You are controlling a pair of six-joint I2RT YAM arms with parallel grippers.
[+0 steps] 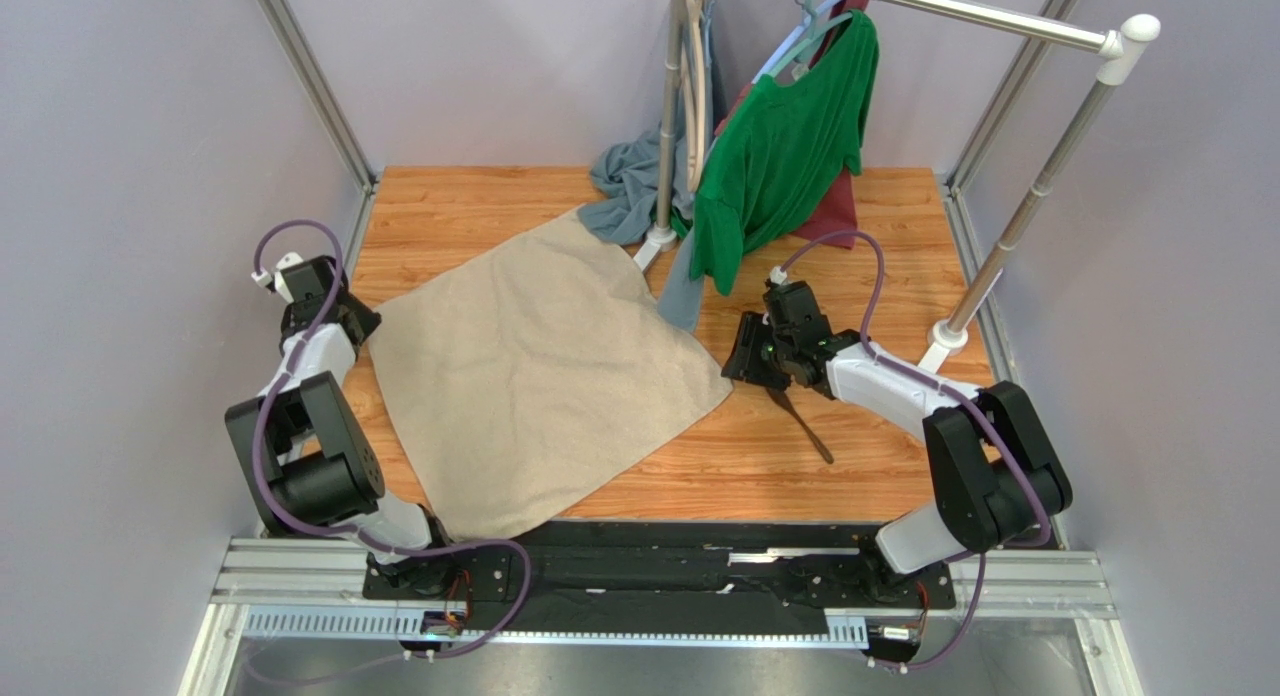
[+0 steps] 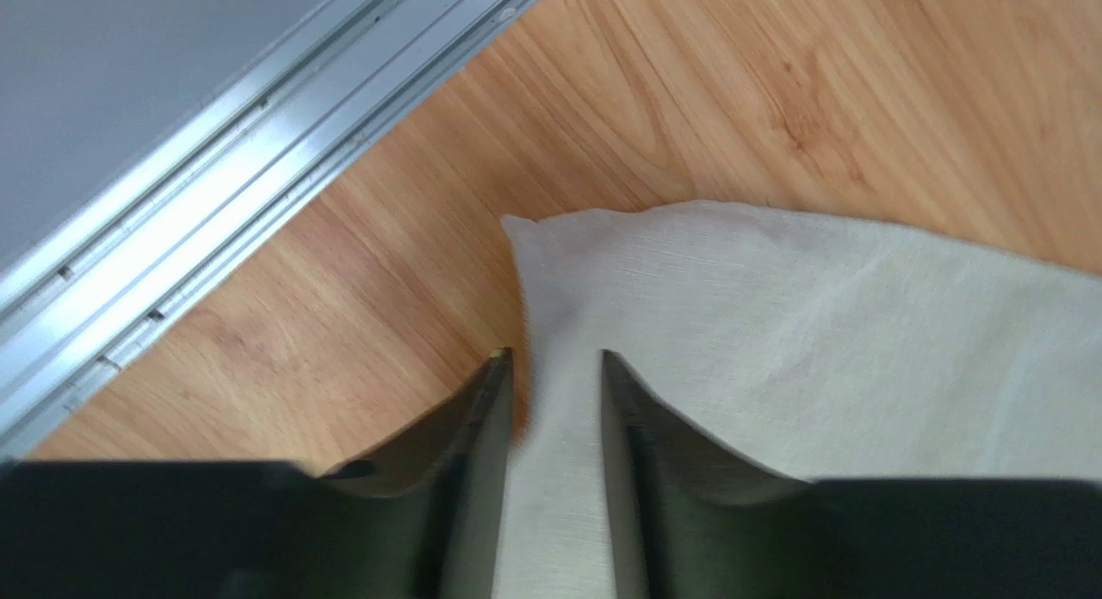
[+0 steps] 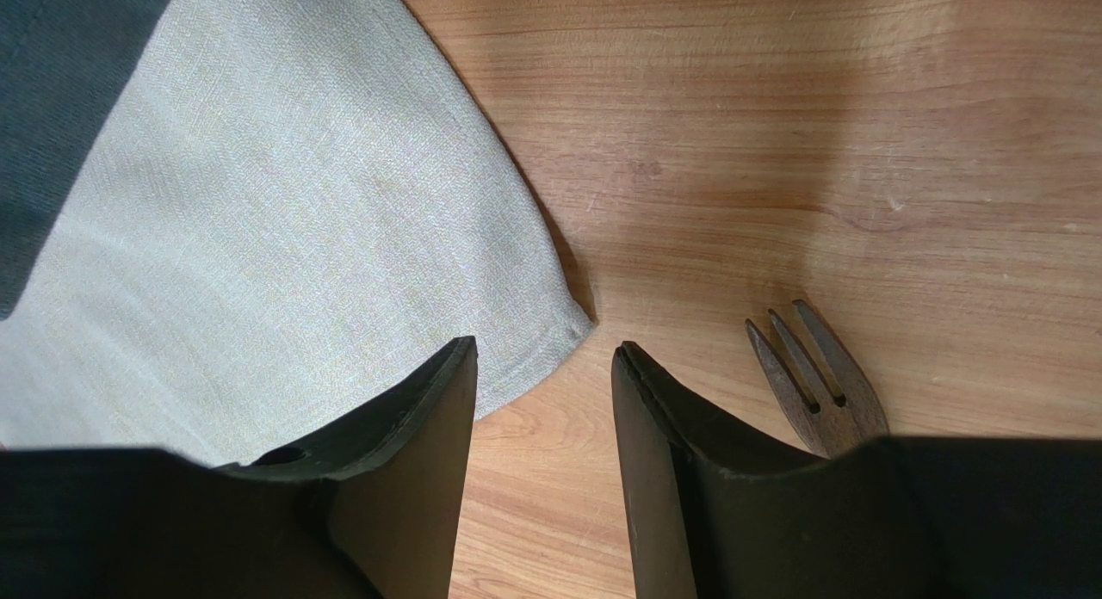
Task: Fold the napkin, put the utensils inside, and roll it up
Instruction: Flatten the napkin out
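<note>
The beige napkin [image 1: 541,374] lies spread flat on the wooden table, turned like a diamond. My left gripper [image 1: 349,318] is at its left corner. In the left wrist view the fingers stand close together with the napkin [image 2: 802,315] filling the gap, but the left gripper [image 2: 556,356] is partly open above that corner. My right gripper [image 1: 747,359] hovers over the right corner. It stands open [image 3: 543,347] with bare wood between its fingers and the napkin [image 3: 285,238] corner just ahead. The dark fork [image 1: 804,423] lies right of that corner, its tines [image 3: 815,380] beside my right finger.
A green shirt [image 1: 781,149] hangs from a clothes rack at the back. A grey-blue cloth [image 1: 631,186] is heaped around the rack's upright pole [image 1: 669,111], touching the napkin's far corner. The rack's other foot [image 1: 951,336] stands at the right. A metal frame rail [image 2: 233,147] borders the table's left edge.
</note>
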